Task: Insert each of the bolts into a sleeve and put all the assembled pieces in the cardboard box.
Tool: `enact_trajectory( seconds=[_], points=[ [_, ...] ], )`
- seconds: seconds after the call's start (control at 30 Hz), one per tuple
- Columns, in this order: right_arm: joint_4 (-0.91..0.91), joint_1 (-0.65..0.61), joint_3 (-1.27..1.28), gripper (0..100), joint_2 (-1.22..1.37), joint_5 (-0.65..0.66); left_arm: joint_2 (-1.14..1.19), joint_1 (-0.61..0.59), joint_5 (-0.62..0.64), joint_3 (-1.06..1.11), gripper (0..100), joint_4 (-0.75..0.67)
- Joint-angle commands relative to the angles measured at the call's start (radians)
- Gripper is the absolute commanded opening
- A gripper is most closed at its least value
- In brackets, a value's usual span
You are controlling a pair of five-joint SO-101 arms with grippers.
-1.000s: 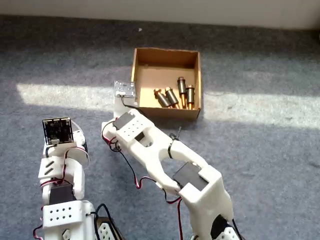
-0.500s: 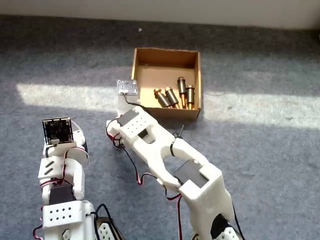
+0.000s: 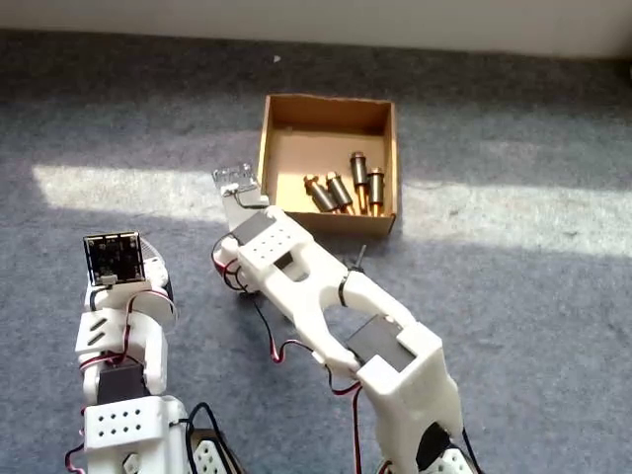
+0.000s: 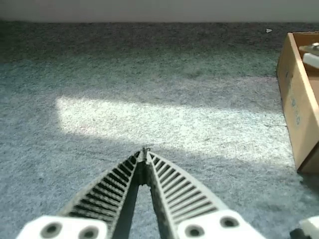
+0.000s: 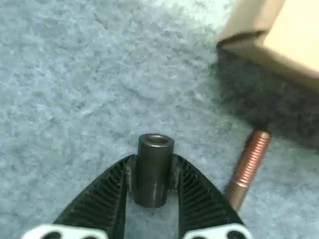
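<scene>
Right tool [image 5: 153, 160], ribbed, clamps dark cylindrical sleeve [image 5: 154, 177]; threaded copper bolt [image 5: 247, 167] beside; left tool [image 4: 144, 153] clenched.

The lower-left arm [image 3: 123, 395] and central arm [image 3: 336, 306] are white plastic shells with black servo blocks [image 3: 375, 348], dotted panels [image 3: 123, 423], looping red-and-black cables [image 3: 276, 355] and ribbed fingers [image 4: 174, 186] on white screw-holed bases [image 4: 209, 226].

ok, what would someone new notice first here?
The right gripper is clamped on a dark cylindrical metal sleeve, its open end showing. A copper-coloured threaded bolt lies loose beside it on the grey carpet, close to the box. Next comes the open brown cardboard box, which holds four assembled pieces.
</scene>
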Motion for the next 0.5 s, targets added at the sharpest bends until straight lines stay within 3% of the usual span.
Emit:
enact_trajectory(
  seconds=[0.0,0.47],
  points=[
    [0.05,0.027,0.015,0.5,-0.168,0.058,-0.013,-0.008,-0.009,0.03,1,-0.023],
    [0.053,0.222,0.381,0.5,-0.565,0.117,-0.013,0.002,-0.011,0.03,1,-0.023]
  ],
)
